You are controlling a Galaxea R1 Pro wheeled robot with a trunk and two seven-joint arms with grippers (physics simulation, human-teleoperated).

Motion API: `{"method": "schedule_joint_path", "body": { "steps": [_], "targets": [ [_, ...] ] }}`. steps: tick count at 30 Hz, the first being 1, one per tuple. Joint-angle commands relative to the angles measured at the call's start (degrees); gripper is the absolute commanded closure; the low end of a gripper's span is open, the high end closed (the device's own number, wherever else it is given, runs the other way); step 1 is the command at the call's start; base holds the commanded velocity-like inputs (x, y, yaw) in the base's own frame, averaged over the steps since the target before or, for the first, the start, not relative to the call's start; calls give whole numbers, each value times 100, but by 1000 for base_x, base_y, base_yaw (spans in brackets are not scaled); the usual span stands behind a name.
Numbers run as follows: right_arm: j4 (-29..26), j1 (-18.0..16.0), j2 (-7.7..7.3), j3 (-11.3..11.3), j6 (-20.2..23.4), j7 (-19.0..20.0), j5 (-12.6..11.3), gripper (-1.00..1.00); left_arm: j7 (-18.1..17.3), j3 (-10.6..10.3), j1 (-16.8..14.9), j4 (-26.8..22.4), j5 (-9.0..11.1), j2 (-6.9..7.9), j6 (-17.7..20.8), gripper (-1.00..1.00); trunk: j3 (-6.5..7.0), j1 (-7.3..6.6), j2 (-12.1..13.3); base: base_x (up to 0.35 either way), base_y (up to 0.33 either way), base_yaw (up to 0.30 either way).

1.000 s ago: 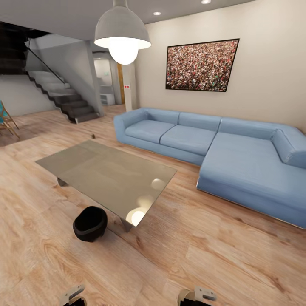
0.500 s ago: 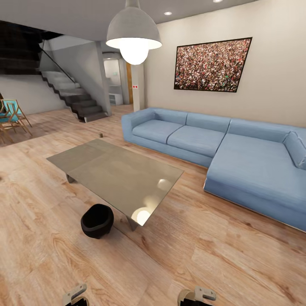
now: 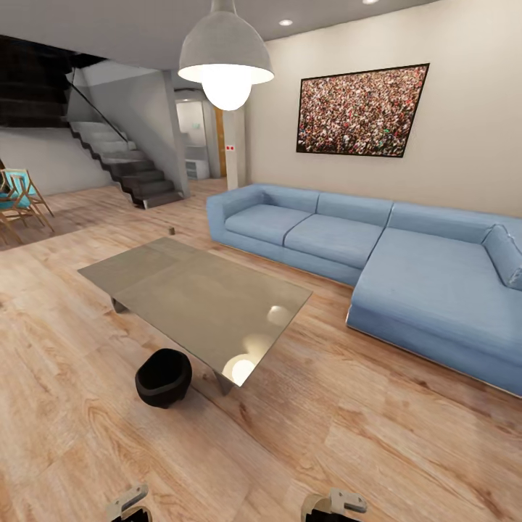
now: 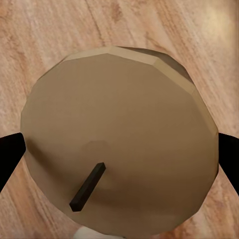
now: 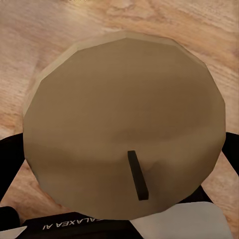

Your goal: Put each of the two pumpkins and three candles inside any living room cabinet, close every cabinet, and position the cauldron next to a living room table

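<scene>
While lowered, each pincer grips a candle.

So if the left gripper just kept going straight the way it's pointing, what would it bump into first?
Probably the wooden floor. The left gripper is clamped on a tan candle, wick end facing the camera, and beyond the candle the left wrist view shows floorboards. How far off they are is unclear.
</scene>
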Motion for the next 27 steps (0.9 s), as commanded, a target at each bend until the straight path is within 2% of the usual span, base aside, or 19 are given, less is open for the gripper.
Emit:
{"method": "schedule_joint_path", "body": {
  "steps": [1,20,27],
  "targets": [
    [0,0,0,0,0,0,0,100,0,-1,0,-1,-1,0,0,100,0,0,0,2,-3,0],
    [0,0,7,123,-9,-8,-1,100,0,-1,0,-1,-1,0,-6,100,0,0,0,62,29,3],
    [0,0,6,122,-9,-6,8,100,0,-1,0,-2,-1,0,-6,100,0,0,0,1,-73,236]
  ]
}}
